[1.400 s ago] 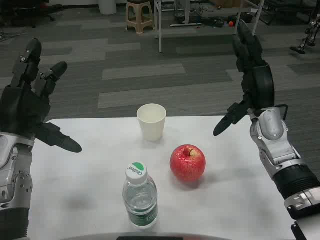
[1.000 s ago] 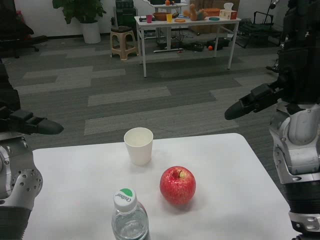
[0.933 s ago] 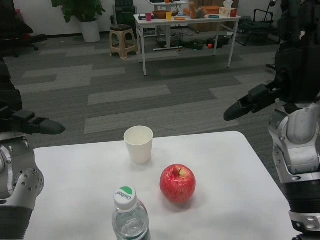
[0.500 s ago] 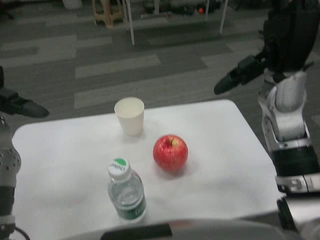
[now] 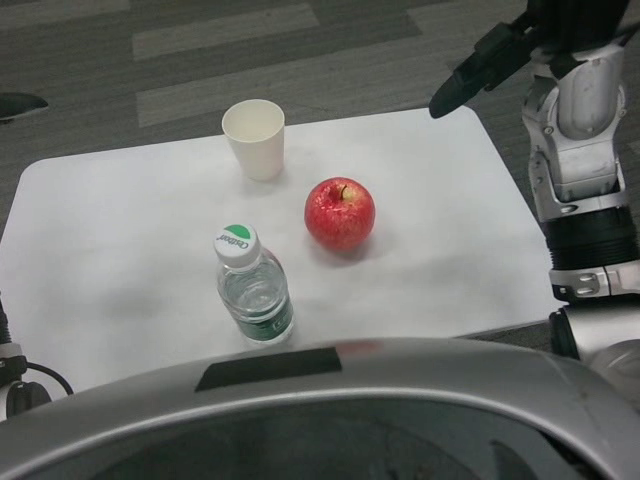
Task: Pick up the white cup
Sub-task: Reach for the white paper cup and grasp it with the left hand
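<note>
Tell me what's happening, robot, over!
Right hand raised past the table's far right corner, holding nothing. Left hand barely in view at left edge. White cup upright, untouched. Apple and bottle sit nearer, not blocking.

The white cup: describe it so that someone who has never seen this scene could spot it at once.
On the white table, look to the far side, left of centre. The white cup stands upright and open-topped there, beyond the red apple and the water bottle. It is the only plain white, open container.
</note>
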Available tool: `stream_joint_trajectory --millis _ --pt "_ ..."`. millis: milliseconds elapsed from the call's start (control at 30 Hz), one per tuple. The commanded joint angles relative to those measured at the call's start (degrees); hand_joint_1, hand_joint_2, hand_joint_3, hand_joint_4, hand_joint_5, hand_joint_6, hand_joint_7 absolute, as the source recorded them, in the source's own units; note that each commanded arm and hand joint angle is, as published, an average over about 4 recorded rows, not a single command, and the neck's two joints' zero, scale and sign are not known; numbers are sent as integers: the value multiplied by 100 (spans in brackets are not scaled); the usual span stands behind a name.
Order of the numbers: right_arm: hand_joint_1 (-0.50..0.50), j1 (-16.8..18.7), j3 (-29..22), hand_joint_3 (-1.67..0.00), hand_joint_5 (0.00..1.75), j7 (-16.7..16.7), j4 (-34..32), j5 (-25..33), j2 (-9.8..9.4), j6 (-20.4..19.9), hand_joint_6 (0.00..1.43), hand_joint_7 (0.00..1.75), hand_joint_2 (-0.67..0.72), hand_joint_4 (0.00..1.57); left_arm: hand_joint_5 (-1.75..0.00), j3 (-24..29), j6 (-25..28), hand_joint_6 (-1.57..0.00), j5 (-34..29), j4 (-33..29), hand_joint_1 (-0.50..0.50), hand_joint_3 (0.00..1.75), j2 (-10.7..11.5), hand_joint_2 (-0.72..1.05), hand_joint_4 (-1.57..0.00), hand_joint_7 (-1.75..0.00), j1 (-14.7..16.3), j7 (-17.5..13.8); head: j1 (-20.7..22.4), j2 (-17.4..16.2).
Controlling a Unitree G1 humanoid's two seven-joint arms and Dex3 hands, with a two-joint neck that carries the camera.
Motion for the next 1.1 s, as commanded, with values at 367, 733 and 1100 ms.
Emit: stream_joint_trajectory --millis 367,733,1100 --pt "-42 -83 388 0 0 71 409 48 62 26 0 0 47 2 0 13 412 0 406 222 -50 9 175 21 0 0 -244 -279 185 172" --pt "-42 -92 735 0 0 89 717 48 204 26 0 0 47 0 0 -505 420 0 876 910 -50 9 215 80 0 0 -835 -367 275 548" --pt "-42 -92 1087 0 0 95 1048 48 316 6 0 0 47 1 0 -1441 403 0 1715 2120 -50 9 70 87 0 0 -1699 -367 384 1024"
